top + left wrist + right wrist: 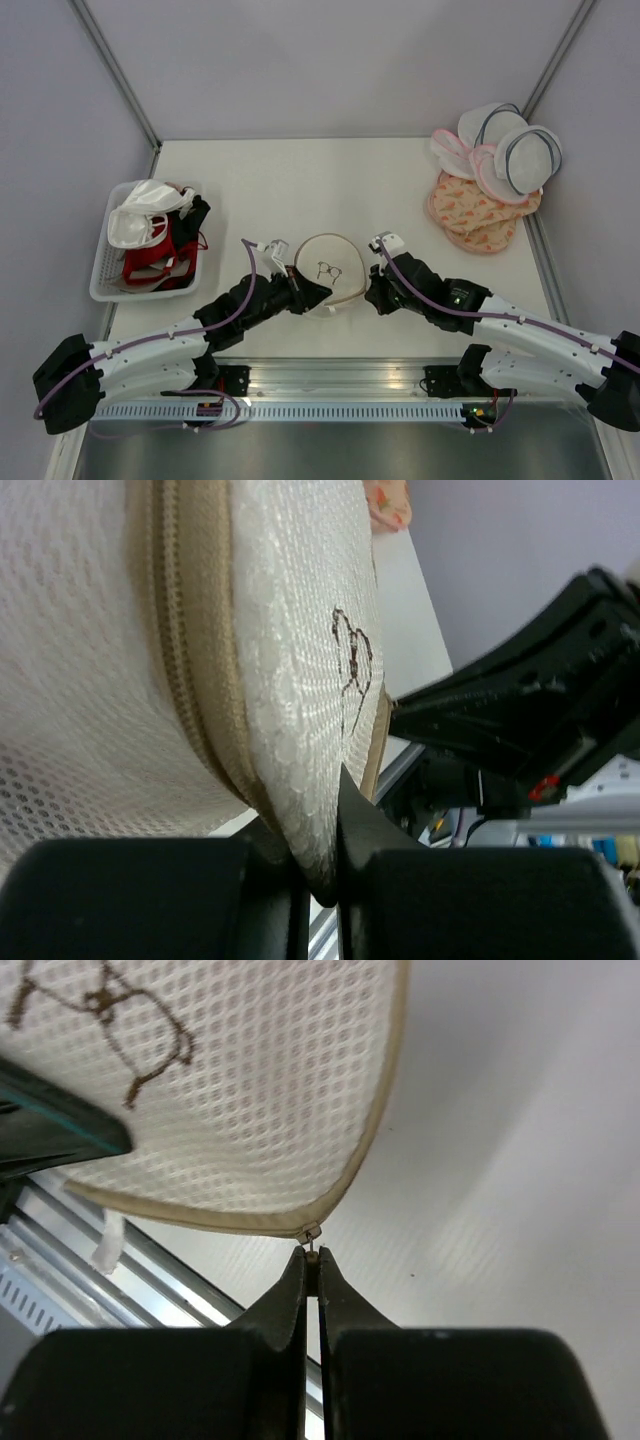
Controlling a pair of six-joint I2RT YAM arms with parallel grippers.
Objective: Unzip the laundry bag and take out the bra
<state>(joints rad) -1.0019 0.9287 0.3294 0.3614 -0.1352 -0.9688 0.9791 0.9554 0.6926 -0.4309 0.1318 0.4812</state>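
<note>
Above the table (300,170), left tool (325,875) clamps the laundry bag (330,262) — right tool (312,1272) pinches its zip pull (312,1233).

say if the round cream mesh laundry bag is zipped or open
Zipped where visible: the laundry bag shows closed zipper teeth; right gripper pinches the pull.

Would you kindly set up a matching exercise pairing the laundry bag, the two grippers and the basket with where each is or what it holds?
Column one:
1. laundry bag
2. left gripper
3. right gripper
4. basket

Column two:
A. stands at the left edge of the table
B. fingers shut on the zipper pull
C. fingers pinch the bag's rim
D. lies between the two grippers

Pairs: 1-D, 2-C, 3-B, 4-A.
</note>
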